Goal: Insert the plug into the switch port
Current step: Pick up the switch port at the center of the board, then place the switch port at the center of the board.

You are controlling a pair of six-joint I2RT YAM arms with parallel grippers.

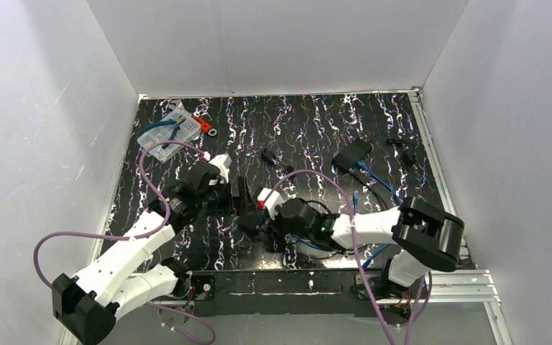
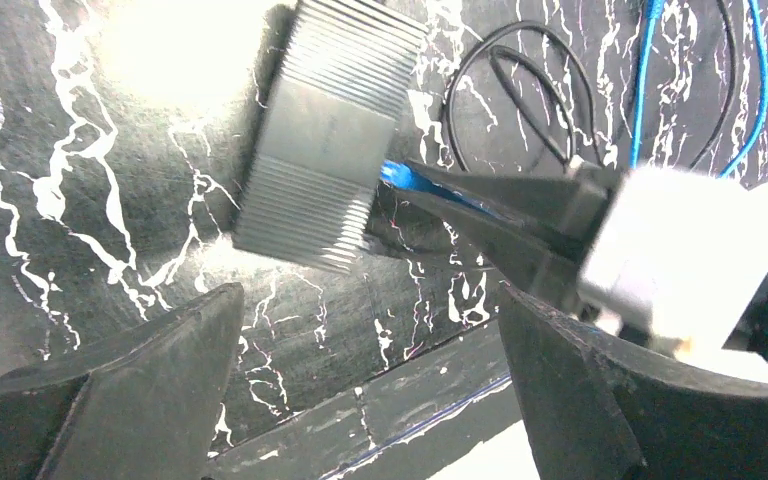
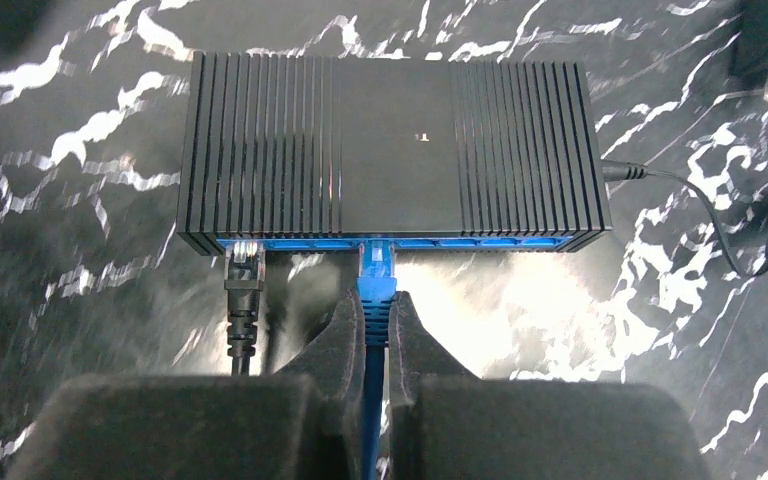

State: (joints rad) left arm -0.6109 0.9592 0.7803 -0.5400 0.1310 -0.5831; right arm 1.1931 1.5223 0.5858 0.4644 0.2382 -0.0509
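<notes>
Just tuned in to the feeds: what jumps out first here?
In the right wrist view, the black ribbed switch fills the upper half, with a blue plug at a middle port, pinched by the shut right gripper. A black plug sits in a port to its left. In the left wrist view, the left gripper hangs wide open, holding nothing, near the switch.

No legible text, even on the switch (image 3: 390, 140)
</notes>
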